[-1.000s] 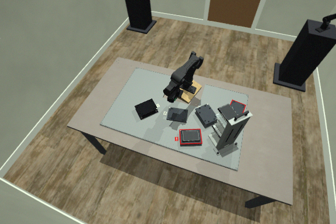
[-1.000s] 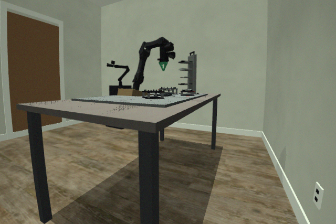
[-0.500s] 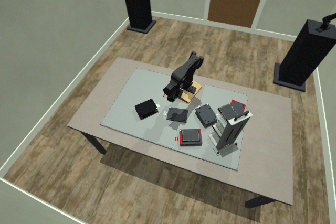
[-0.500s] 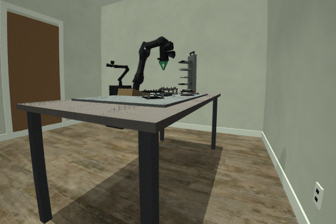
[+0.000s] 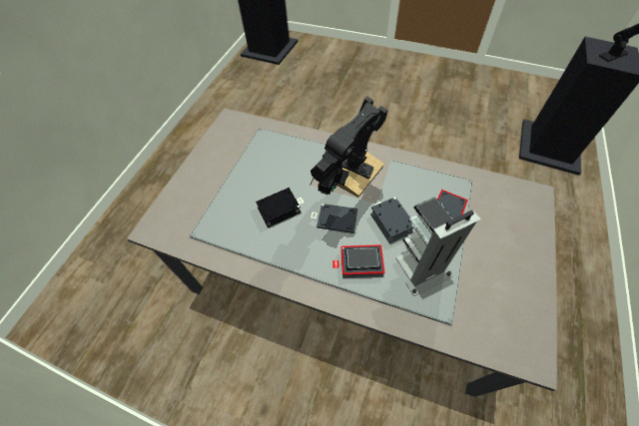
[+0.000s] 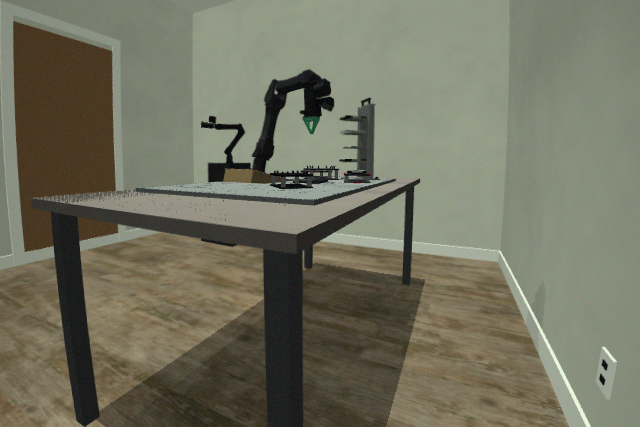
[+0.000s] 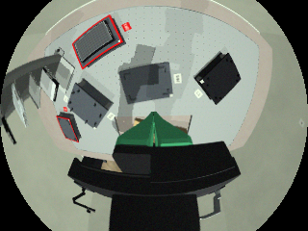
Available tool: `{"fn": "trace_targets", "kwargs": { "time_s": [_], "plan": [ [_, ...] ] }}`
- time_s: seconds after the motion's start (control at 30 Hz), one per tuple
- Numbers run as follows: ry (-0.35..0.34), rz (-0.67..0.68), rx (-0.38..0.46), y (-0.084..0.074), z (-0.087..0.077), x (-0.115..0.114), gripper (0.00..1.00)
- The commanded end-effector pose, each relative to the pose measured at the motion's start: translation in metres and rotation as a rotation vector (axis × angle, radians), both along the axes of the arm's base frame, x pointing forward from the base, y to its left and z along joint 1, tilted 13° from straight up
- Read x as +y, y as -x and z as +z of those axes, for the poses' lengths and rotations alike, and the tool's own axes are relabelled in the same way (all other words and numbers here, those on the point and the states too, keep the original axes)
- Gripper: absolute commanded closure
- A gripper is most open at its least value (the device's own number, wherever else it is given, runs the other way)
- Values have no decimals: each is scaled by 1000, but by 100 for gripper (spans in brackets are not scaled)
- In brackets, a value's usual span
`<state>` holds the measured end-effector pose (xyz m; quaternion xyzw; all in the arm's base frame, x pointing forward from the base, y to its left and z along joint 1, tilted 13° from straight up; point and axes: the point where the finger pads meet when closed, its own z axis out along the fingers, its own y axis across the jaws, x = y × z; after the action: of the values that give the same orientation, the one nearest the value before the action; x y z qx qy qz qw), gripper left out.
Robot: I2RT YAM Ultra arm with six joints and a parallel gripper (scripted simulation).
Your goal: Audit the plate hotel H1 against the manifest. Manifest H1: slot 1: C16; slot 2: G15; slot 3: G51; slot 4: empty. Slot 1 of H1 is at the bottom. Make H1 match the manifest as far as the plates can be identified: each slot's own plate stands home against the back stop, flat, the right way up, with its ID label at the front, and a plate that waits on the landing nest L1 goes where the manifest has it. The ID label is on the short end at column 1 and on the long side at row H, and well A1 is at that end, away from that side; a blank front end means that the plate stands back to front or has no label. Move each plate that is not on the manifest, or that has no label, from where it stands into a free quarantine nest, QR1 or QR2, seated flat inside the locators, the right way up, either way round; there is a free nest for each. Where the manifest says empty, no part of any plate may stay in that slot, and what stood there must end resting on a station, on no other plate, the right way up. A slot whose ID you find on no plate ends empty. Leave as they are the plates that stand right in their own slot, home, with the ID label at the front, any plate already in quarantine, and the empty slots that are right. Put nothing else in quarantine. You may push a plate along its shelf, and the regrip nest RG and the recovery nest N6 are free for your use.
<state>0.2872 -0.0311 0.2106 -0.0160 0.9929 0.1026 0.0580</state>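
the grey mat (image 5: 232,195) on the table (image 5: 505,307) is the landmark. at the mat's left part sits a black nest (image 5: 279,206). toward the mat's middle lies a dark grey nest (image 5: 336,217), and above it, near the mat's rear edge, the arm hangs high with the gripper (image 6: 310,125) pressed together on nothing, its green fingers pointing down. at the mat's front edge a red-framed quarantine nest (image 5: 362,260) holds a plate. further right is a raised dark nest (image 5: 391,218), then the plate hotel h1 (image 5: 444,248) at the mat's right end, with a second red-framed nest (image 5: 452,203) behind it.
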Motion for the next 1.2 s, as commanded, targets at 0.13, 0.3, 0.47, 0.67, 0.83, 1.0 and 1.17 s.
{"fn": "trace_targets", "kwargs": {
  "time_s": [0.13,0.3,0.47,0.67,0.83,1.0,1.17],
  "plan": [
    [-17,20,54,0,24,24,100],
    [-17,20,54,1,26,34,100],
    [-17,20,54,1,30,50,100],
    [-22,27,40,2,32,59,100],
    [-43,53,-18,5,35,72,100],
    [-69,86,-131,6,51,88,100],
    [-97,119,-165,14,43,104,100]
  ]
}}
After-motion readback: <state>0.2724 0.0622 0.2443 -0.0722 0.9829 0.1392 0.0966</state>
